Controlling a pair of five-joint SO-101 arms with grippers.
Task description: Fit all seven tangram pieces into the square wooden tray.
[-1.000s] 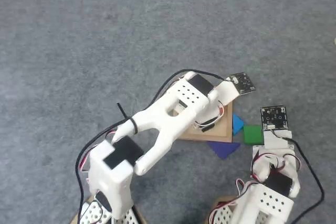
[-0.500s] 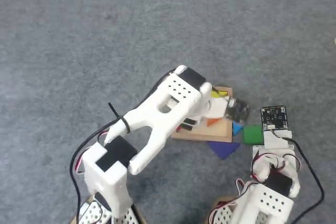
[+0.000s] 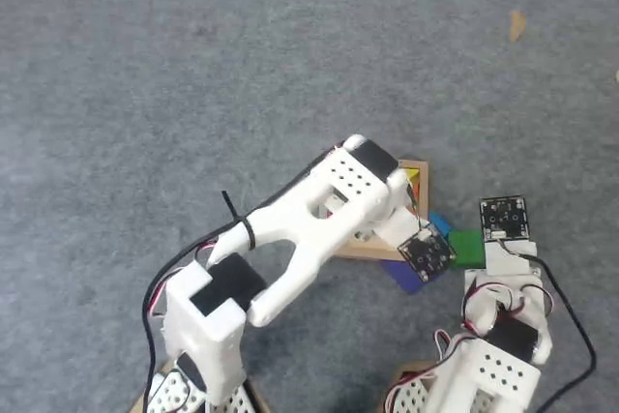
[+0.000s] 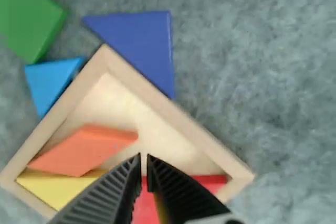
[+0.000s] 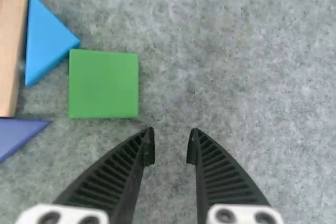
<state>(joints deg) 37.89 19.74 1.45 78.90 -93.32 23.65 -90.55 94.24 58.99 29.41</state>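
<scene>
Tangram pieces (image 3: 440, 227) are lying in and around the square wooden tray (image 3: 424, 167), right of centre in the high view, where the left arm (image 3: 309, 220) is stretching from the lower left over most of it. A green square (image 3: 466, 248) and a dark blue triangle (image 3: 404, 279) are sitting on the grey tabletop (image 3: 145, 94) beside the tray. The right arm (image 3: 503, 316) is standing at the lower right.

In the left wrist view, the left gripper (image 4: 143, 162), jaws nearly together and empty, is hanging over the tray, where an orange piece (image 4: 84, 148), a yellow piece (image 4: 50, 190) and a red piece (image 4: 210, 182) are lying.

In the right wrist view, the right gripper (image 5: 170, 142), jaws apart and holding nothing, is hovering over tabletop near the green square.
</scene>
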